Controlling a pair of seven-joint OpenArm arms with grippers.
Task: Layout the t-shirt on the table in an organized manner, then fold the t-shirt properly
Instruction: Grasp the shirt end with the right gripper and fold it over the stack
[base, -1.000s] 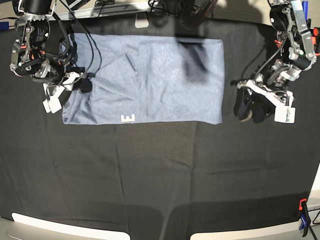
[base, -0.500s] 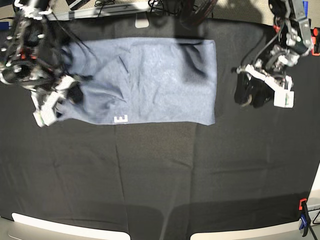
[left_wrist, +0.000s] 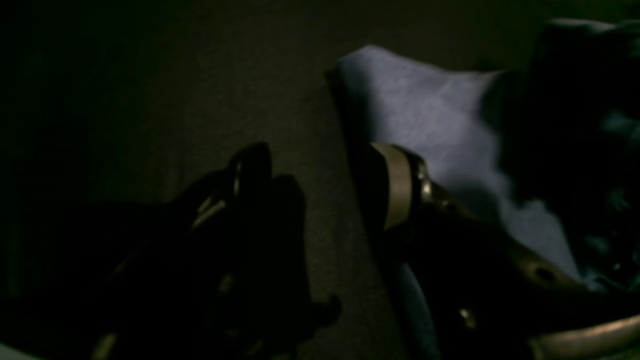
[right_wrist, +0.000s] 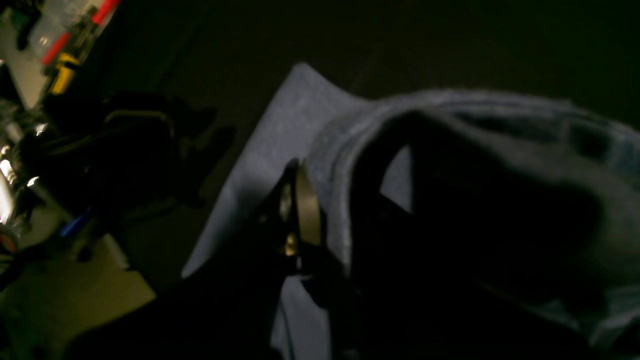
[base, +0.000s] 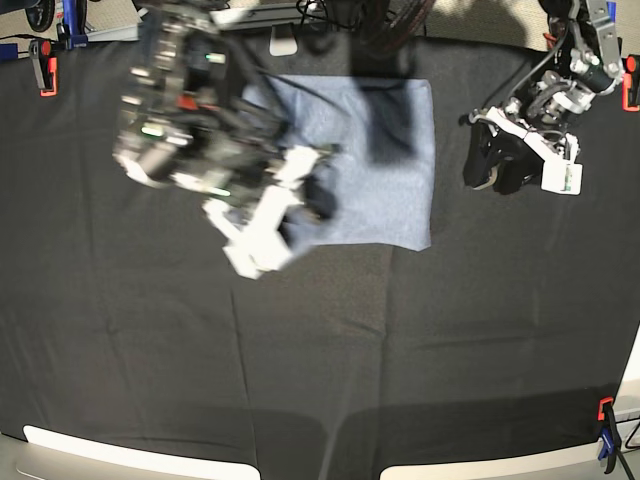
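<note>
One fold is under way: the right gripper (base: 300, 200), clamped on the t-shirt (base: 385, 170), carries its side across the middle; right of the shirt, the left gripper (base: 505, 165) hangs open above the desk (base: 320, 340).

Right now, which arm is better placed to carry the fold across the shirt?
The right. Its tool is shut on the t-shirt, with cloth draped over it mid-fold. The left tool hangs open over the bare table, beside the shirt, holding nothing.
</note>
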